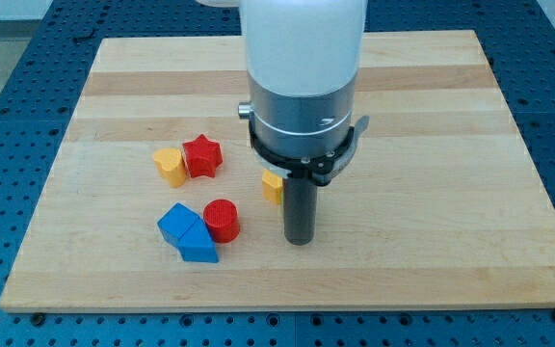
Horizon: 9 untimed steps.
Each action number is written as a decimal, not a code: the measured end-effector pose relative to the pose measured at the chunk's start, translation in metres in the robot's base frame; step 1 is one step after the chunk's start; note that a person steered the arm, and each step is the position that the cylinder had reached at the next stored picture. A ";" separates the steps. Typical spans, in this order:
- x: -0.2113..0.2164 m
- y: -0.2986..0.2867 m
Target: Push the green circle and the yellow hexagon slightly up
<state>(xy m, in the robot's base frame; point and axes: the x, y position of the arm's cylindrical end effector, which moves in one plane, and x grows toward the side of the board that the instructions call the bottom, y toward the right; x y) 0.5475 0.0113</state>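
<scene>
My tip (300, 240) rests on the board right of centre, under the big white and grey arm body. A yellow block (272, 186) sits just left of the rod, a little above the tip, and is partly hidden by the arm, so I cannot make out its shape. A second yellow block (169, 166) lies further left, touching a red star (201, 156). Only a thin sliver of the green circle shows at the rod's left edge; the arm hides part of the board's middle and top.
A red cylinder (222, 220) stands left of the tip, against two blue blocks (187, 234) at the lower left. The wooden board (451, 145) lies on a blue perforated table.
</scene>
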 end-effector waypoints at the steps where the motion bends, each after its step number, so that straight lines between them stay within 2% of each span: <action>1: -0.012 0.017; 3: -0.054 0.080; 5: -0.041 0.082; 9: -0.013 0.037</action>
<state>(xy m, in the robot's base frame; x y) 0.5346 0.0482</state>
